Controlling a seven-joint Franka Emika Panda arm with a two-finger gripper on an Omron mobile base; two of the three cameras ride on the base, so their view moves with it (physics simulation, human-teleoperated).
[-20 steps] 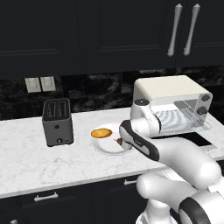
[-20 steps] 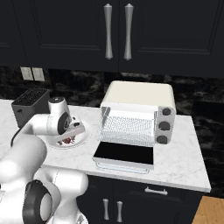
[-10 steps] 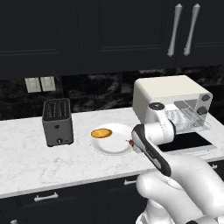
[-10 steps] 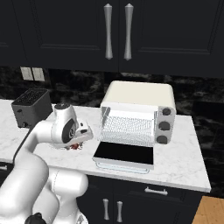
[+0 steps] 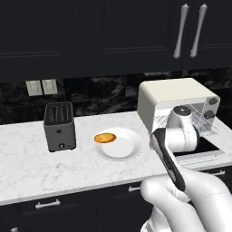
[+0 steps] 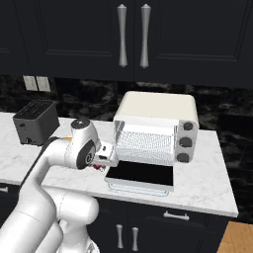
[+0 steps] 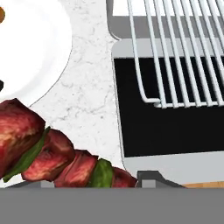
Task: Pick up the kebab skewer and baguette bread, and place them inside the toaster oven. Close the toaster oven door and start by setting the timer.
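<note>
My gripper [image 6: 105, 159] is shut on the kebab skewer [image 7: 57, 157], dark red meat chunks with green pieces lying across the bottom of the hand view. It hangs just left of the toaster oven door [image 6: 140, 175], which lies flat and open. The skewer's red tip [image 6: 97, 167] peeks out under the hand. The cream toaster oven [image 5: 174, 93] stands open with its wire rack [image 7: 175, 52] pulled partly out over the dark glass door [image 7: 175, 127]. The golden baguette bread [image 5: 105, 137] lies on the left part of a white plate [image 5: 129, 147].
A dark grey slot toaster [image 5: 59, 126] stands at the left of the marble counter [image 5: 27, 158]. Dark cabinets with silver handles [image 6: 132, 34] hang above. The counter ends a little right of the oven [image 6: 217, 183].
The arm has swung right from over the plate to the open oven door, carrying the skewer with it. The bread stays on the plate.
</note>
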